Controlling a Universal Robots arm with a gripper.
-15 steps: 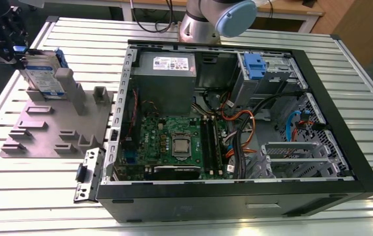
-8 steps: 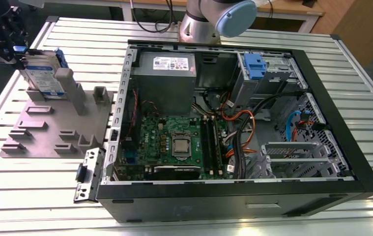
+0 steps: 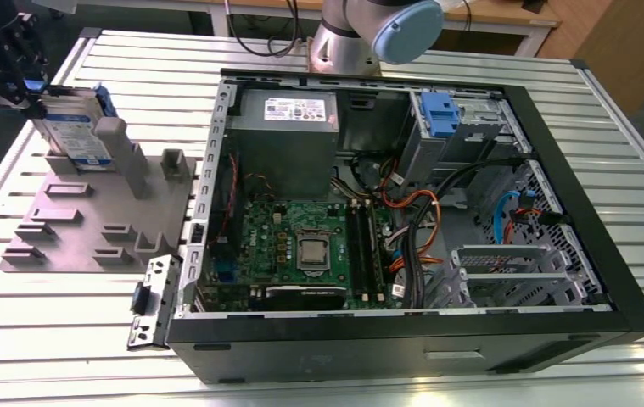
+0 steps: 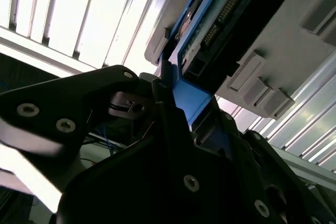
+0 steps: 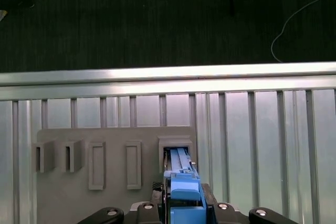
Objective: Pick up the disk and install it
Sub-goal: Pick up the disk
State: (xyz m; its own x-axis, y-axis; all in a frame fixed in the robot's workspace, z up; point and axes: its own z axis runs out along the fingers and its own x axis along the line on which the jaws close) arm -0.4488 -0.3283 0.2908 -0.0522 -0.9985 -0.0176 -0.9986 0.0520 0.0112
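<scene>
The disk, a silver drive in a blue carrier bracket, stands upright in a slot of the grey holder block at the exterior view's left. My gripper is at the disk's upper end, with its black fingers closed on the blue bracket. In the first wrist view the blue bracket sits between the fingers of the gripper, and the disk's lower part is still in the block's slot. The second wrist view shows the gripper clamped on the blue edge of the disk.
An open computer case lies on the slatted metal table, with a motherboard, cables, a grey power supply and a drive cage with a blue tab. The arm's base stands behind the case. The holder block has several other slots.
</scene>
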